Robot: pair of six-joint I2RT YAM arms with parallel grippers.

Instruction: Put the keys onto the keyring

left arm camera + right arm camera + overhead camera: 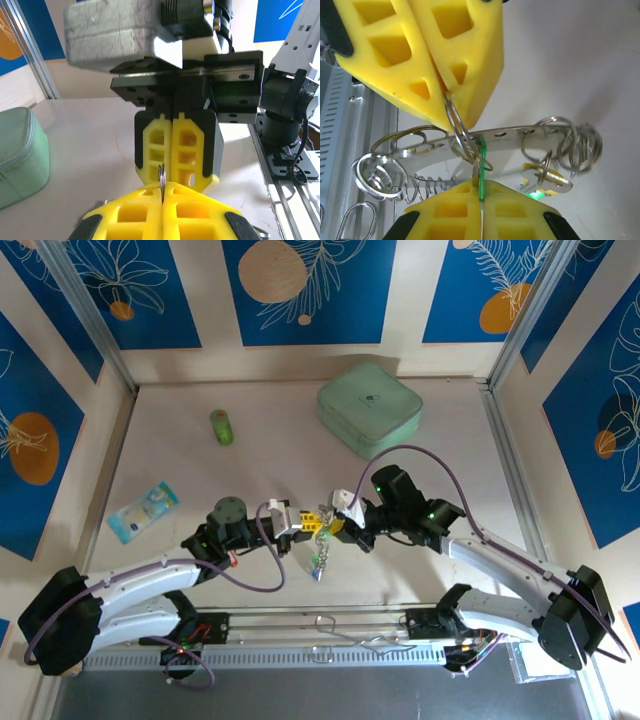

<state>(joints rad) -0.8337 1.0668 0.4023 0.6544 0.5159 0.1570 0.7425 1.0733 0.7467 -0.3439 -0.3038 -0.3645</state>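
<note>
Nearest my right wrist camera are that arm's own yellow fingers (512,200), pressed together at the bottom of the view. The right pincer (481,196) is clamped on the key with the green tag (481,162), whose thin green edge runs up out of the seam between the fingers. Facing it from above, the left pincer (451,111) is closed too. It pinches one small wire loop (457,132) of the keyring (510,136).

The keyring shows as a curved silvery band crossing the view, with more loops bunched at each end. A key with a yellow tag (547,179) hangs from the loops on the right, just beside my right fingers.

From the left wrist I see the two pincers meeting almost tip to tip. The wire loop stands edge-on in the seam of the left fingers.

From above, both arms reach inward and their tips meet over the middle of the tabletop (280,445), towards its near side. The keys (320,562) dangle just below that meeting point.

Well apart from them, a pale green box (370,408) sits at the far side. A small green cylinder (222,427) lies to its left. A blue-and-white packet (143,510) lies near the left arm.
</note>
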